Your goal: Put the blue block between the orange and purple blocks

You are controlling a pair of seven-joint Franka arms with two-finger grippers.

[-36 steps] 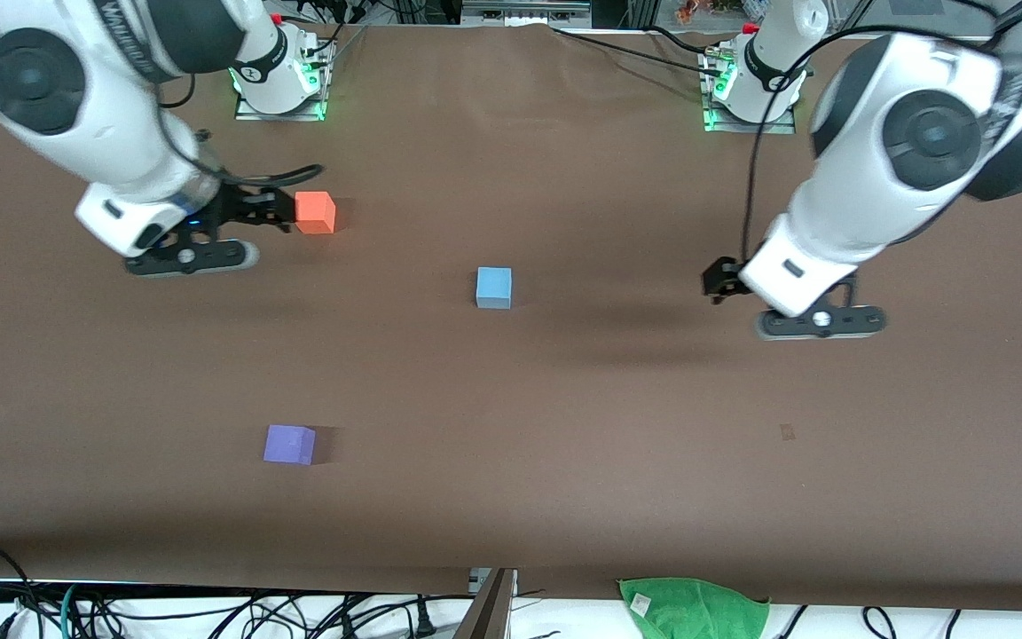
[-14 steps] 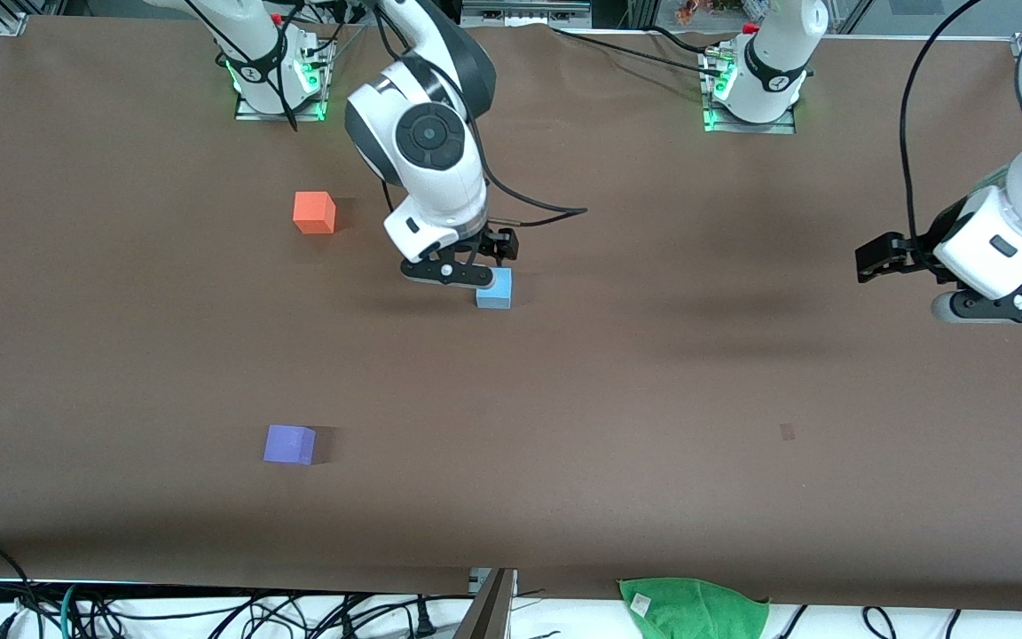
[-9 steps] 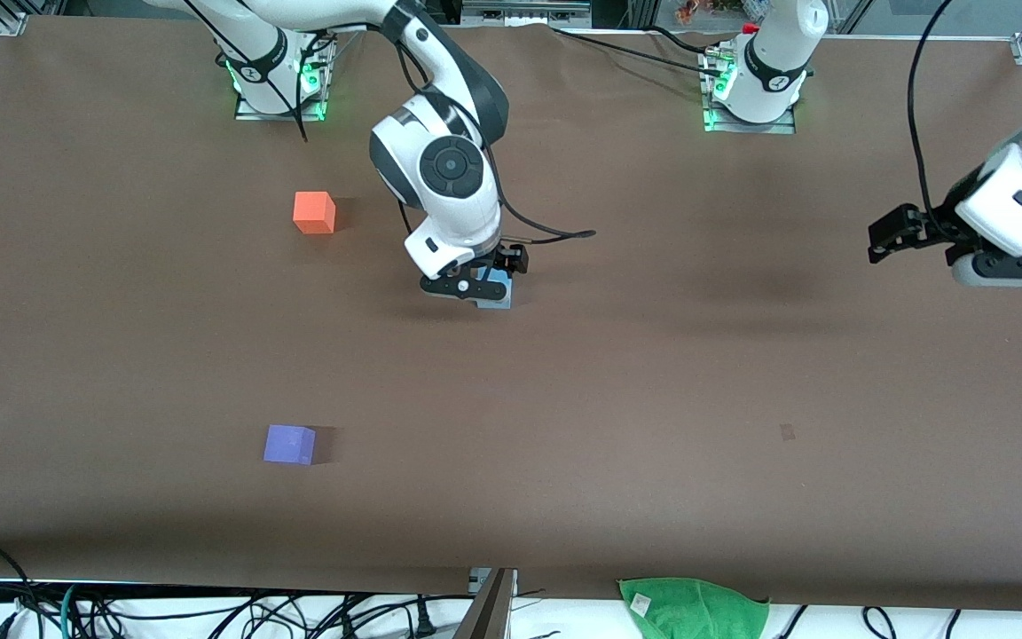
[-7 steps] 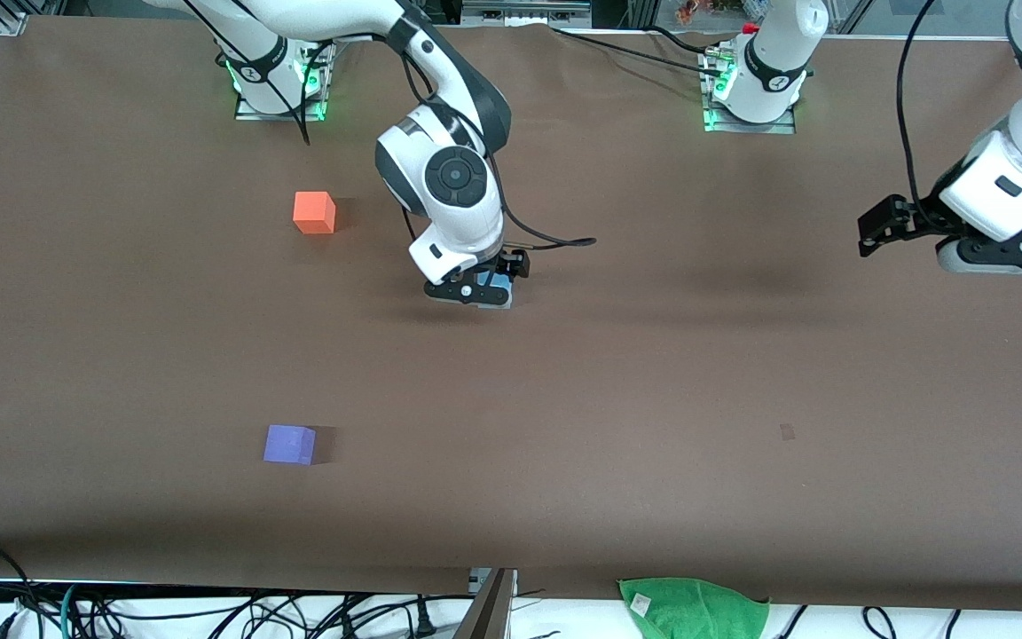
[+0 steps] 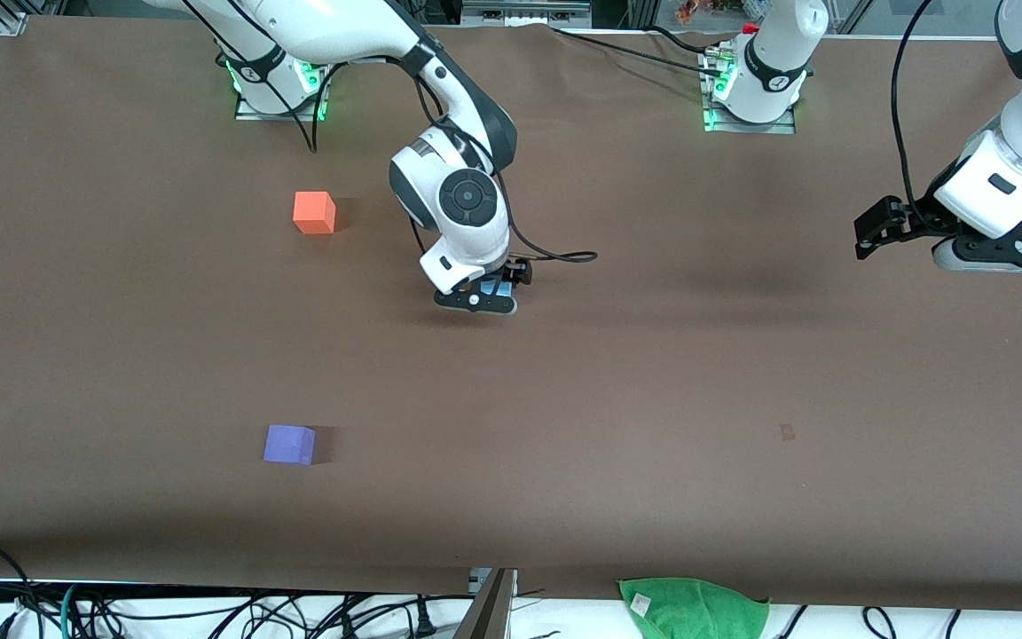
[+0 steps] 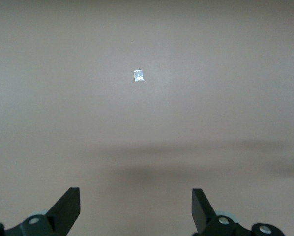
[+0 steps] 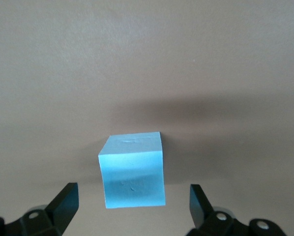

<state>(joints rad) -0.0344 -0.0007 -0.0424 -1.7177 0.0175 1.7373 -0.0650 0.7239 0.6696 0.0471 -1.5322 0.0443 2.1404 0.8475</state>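
Right gripper [image 5: 486, 293] low over the blue block [image 5: 499, 286] mid-table, roughly level with both arms' reach. Jaws spread wide, one finger either side of the block, not touching it as far as the right wrist view shows; block [image 7: 132, 169] sits flat on the brown table [image 5: 653, 399], centred in the gap. From the front the wrist hides most of the block, so contact is hard to judge there.

Orange block [image 5: 314, 212] toward the right arm's end, farther from the front camera than the blue one. Purple block [image 5: 289, 444] also toward that end, much nearer the front camera. The two line up roughly one above the other in the front view, well apart; the blue block lies off that line, toward the table's middle.

Left gripper [image 5: 999, 253] waits in the air over the left arm's end of the table, jaws wide, holding nothing; its wrist view shows bare tabletop and a small pale fleck [image 6: 138, 75].

Green cloth [image 5: 693, 605] at the table's near edge.
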